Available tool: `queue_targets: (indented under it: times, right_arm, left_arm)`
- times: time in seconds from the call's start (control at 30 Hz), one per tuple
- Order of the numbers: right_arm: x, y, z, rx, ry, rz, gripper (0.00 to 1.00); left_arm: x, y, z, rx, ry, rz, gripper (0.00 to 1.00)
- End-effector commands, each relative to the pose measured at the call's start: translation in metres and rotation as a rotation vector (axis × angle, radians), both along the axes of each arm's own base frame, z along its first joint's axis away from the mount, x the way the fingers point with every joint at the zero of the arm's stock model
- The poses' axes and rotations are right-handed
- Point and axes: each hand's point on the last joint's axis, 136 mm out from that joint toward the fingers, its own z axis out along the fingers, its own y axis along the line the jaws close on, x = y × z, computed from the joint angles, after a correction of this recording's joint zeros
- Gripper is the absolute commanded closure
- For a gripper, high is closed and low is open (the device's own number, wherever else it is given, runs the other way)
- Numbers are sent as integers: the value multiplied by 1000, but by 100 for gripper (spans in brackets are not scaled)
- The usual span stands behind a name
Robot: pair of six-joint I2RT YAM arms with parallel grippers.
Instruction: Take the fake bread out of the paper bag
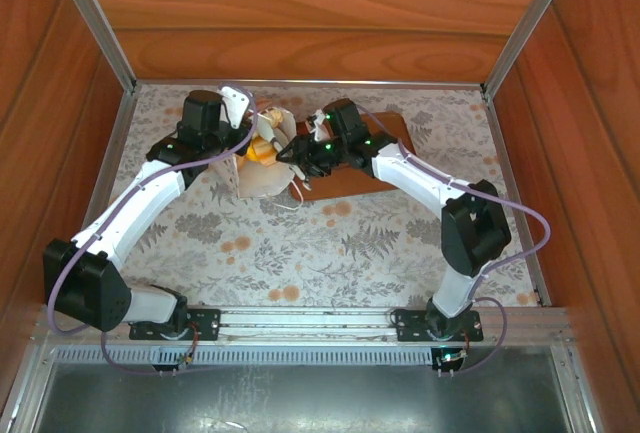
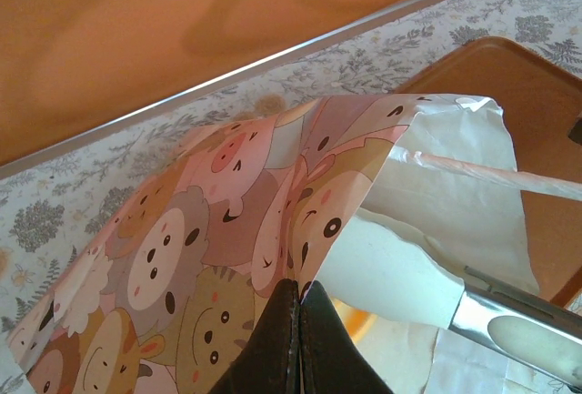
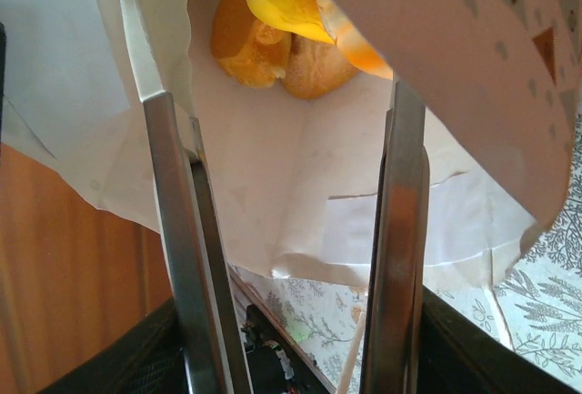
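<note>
Beyond right end effector point(image 3: 282, 98) lies fake bread point(image 3: 273, 44).

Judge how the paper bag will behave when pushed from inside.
Probably floppy: the paper bag looks creased and bent. Likely light, thin paper, so it could slide or tip if the left gripper pinching its edge lets go.

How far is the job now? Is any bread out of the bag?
Done: the left tool pinches the edge of the paper bag, holding its mouth open. In hand: the right tool, jaws open, reaches into the mouth. Left: the fake bread in view lies deep inside, none gripped yet.
</note>
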Motion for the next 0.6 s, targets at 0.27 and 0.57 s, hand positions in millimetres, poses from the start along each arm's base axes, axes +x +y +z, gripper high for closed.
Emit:
queue_targets:
  times: [0.27, 0.57]
  right_arm:
    - [6, 8, 21, 92, -34, 14, 42]
    - [3, 1, 16, 91, -26, -3, 40]
  left_arm:
    - [1, -7, 9, -29, -32, -18, 100]
    - [2, -9, 11, -34, -33, -22, 100]
